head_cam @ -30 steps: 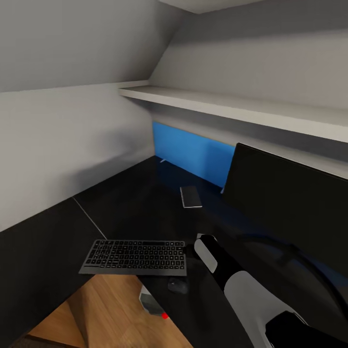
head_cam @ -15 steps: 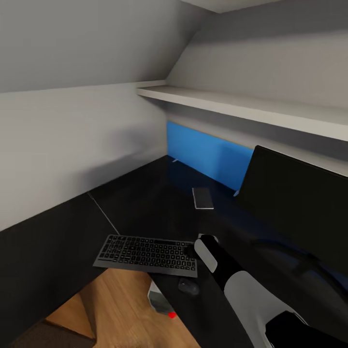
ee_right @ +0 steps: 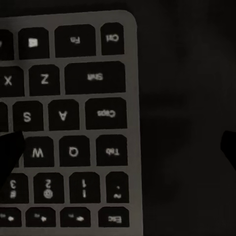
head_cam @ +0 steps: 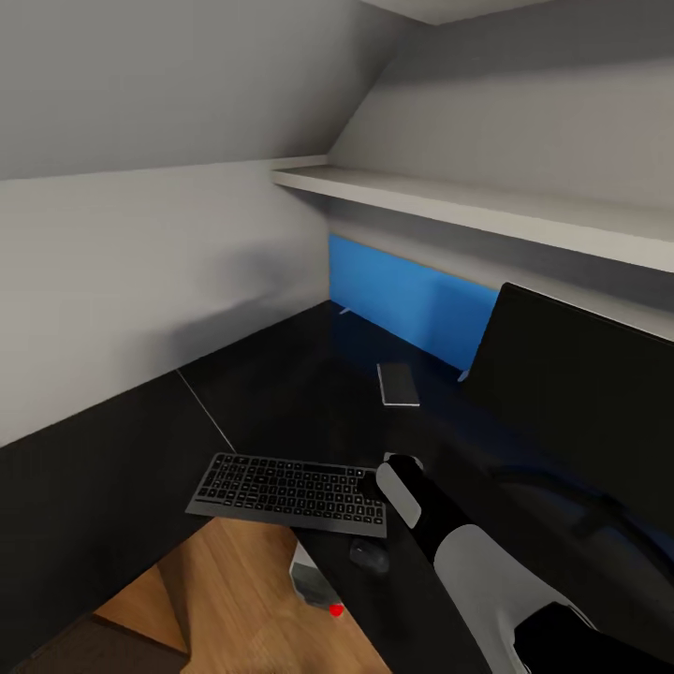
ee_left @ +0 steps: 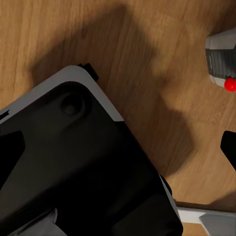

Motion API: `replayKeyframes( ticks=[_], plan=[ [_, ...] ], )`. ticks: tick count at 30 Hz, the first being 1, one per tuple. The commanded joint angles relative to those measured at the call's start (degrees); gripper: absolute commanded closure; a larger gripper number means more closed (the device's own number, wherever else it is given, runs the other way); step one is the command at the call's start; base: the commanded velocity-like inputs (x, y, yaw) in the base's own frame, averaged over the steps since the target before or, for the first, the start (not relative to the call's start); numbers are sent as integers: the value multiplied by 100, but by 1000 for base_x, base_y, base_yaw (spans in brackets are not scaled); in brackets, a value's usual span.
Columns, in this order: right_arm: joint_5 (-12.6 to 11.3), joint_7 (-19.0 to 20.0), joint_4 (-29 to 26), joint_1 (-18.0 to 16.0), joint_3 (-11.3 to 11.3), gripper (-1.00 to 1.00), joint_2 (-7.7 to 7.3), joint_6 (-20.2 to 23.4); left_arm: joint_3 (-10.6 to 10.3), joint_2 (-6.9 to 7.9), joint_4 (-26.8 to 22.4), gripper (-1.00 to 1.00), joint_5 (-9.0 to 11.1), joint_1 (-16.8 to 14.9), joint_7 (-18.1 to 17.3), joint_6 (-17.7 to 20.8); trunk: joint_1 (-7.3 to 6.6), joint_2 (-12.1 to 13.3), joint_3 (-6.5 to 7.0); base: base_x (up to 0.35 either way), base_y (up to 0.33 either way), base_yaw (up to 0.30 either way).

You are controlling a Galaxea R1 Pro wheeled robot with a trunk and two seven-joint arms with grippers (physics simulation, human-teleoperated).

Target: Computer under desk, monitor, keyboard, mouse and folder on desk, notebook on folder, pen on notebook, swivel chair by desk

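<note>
The slim silver-grey keyboard with black keys (head_cam: 288,493) lies on the black top of the long L-shaped desk (head_cam: 281,393), its near edge jutting a little past the desk's front edge over the wood floor (head_cam: 215,599). The right arm reaches down over the keyboard's right end, and the right gripper (ee_right: 120,147) hangs above the corner of keys there; two dark finger tips show at opposite sides of the wrist picture, well apart, so I judge the pincer wide open with nothing in it. It seems placed to nudge or seize that end, since the keyboard belongs further in, beside the large flat black monitor (head_cam: 580,393) standing at the right on its thin curved stand.

The small dark oval mouse (head_cam: 370,556) rests just beside the keyboard's near right corner, close to the desk edge. A thin dark notebook with pale edges (head_cam: 399,384) lies further back, near the bright blue back panel (head_cam: 412,300). Below the desk edge the small white-grey tower computer (head_cam: 314,582) stands on the floor, its red dot showing, where the task wants it.

The left wrist camera looks at floor and the robot's own dark base; whether the left gripper is open I cannot tell
</note>
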Motion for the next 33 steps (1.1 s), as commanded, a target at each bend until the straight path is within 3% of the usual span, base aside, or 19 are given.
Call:
replayKeyframes(
  ticks=[1, 23, 33],
  plan=[
    [-49, -54, -5, -5, 16, -100, 0, 10, -12, 5, -15, -100, 35, 2, 39, 1, 2, -6, -6, 0, 0, 5],
    [-53, -53, -5, -5, 9, -100, 0, 8, 1, -3, -31, -100, -70, -6, 19, -21, 2, -6, -6, 42, 0, 1],
    [-58, -54, -5, -5, 3, -100, 0, 11, 27, 2, -69, -100, -51, -7, 21, -9, 221, -407, -186, 4, 0, 0]
  ],
)
